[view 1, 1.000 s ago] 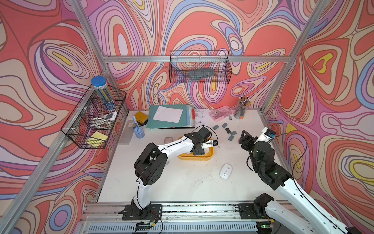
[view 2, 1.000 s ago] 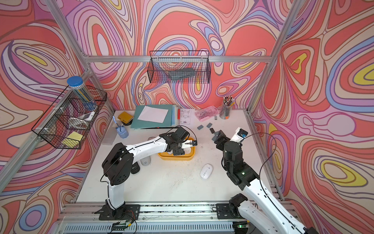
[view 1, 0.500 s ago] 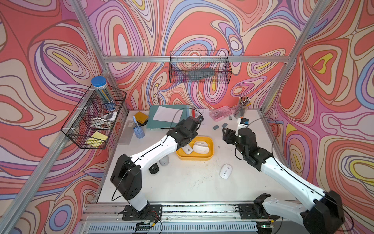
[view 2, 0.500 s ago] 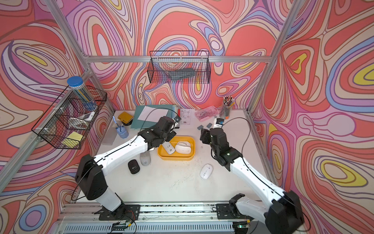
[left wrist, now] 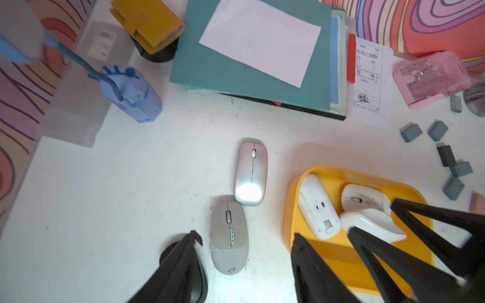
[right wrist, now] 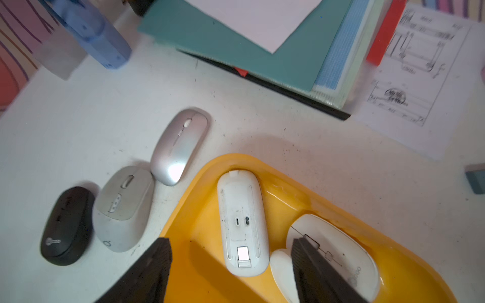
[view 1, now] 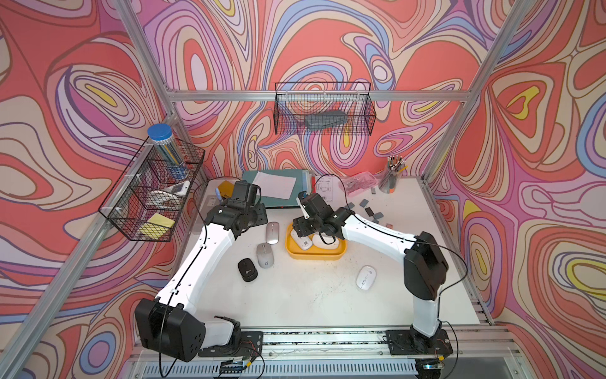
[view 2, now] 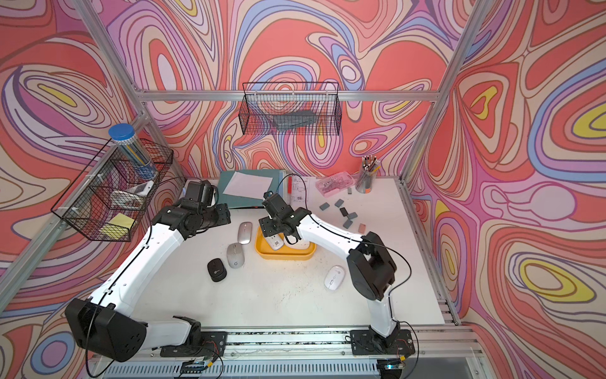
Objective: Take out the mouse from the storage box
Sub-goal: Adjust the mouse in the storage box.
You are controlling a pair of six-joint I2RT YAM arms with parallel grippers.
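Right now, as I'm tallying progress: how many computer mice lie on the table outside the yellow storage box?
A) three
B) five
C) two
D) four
D: outside the storage box, four lie on the table: a silver mouse, a grey mouse, a black mouse and a white mouse.

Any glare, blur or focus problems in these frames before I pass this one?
Left wrist view: blown-out glare on the rear of the silver mouse. Right wrist view: the same glare, and the printed drawing sheet at the edge is blurred. Both top views: sharp and evenly lit.
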